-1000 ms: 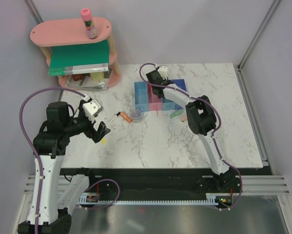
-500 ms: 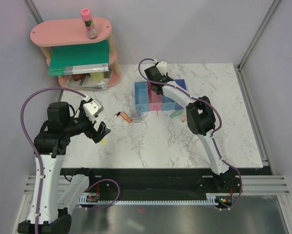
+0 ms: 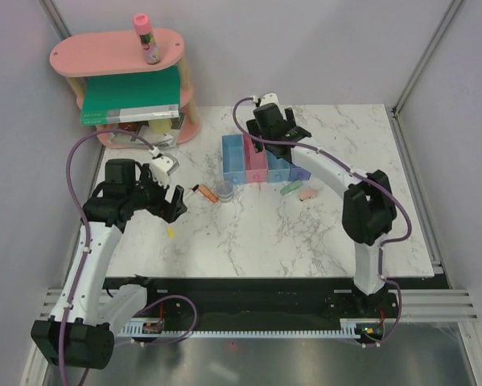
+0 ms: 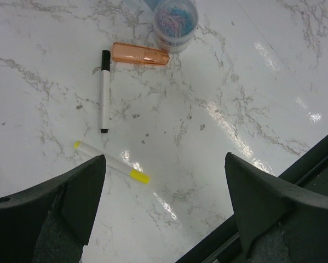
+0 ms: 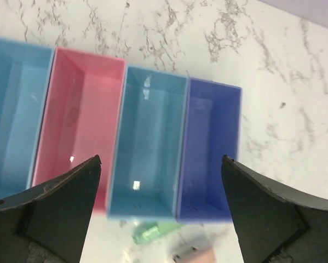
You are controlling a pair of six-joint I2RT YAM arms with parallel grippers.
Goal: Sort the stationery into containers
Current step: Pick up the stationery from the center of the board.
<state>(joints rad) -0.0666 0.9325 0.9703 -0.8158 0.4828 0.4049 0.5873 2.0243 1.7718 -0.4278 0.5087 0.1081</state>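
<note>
My left gripper (image 4: pixel 164 164) hangs open over the marble, nothing between its fingers. Just ahead of it lie a thin yellow-tipped stick (image 4: pixel 111 162), a black-and-white marker (image 4: pixel 104 90), an orange piece (image 4: pixel 140 53) and a clear round pot (image 4: pixel 175 22) of coloured clips. My right gripper (image 5: pixel 161 161) is open above the row of containers (image 3: pixel 257 158): light blue, pink (image 5: pixel 79 120), light blue (image 5: pixel 147 142) and darker blue (image 5: pixel 210 148), each showing a bare floor. A green eraser (image 5: pixel 151 232) and a pink eraser (image 5: pixel 194 253) lie on the table just outside the bins. A pink-capped tube (image 3: pixel 146 38) stands on the shelf.
A pink oval two-tier shelf (image 3: pixel 116 52) stands at the back left with a big green book (image 3: pixel 132 92) on its lower level. The table's black front edge (image 4: pixel 295 181) runs close to my left gripper. Grey walls and a frame post (image 3: pixel 422 56) close the back.
My right gripper has opened wide and shifted right over the bins. My left arm has lowered toward the table, still open.
</note>
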